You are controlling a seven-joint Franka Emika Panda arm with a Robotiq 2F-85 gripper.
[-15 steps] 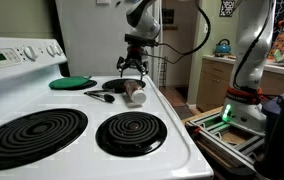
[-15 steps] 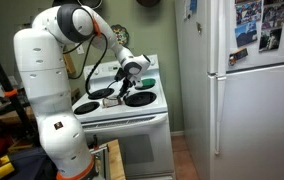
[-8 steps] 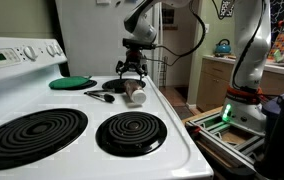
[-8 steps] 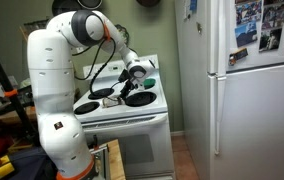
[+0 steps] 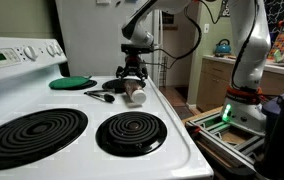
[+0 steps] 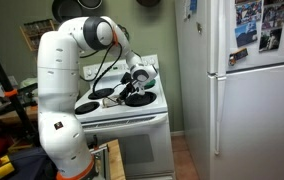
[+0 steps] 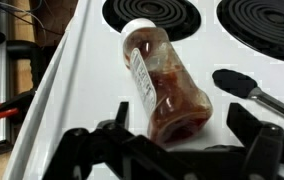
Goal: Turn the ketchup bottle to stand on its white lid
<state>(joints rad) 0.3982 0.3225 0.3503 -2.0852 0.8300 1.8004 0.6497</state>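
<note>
Ketchup bottle [image 7: 164, 85] lies flat on stove top [image 7: 72, 90], long axis 11-to-5 o'clock in wrist view, white lid [image 7: 139, 30] at 11, far from gripper [image 7: 182, 140], jaws spread wide over base end.

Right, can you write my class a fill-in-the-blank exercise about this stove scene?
1. The ketchup bottle lies on its ____ on the stove.
2. The bottle's cap is coloured ____.
3. The gripper above the bottle is ____, not shut.
4. The utensil beside the bottle is coloured ____.

Missing words: side; white; open; black.
</note>
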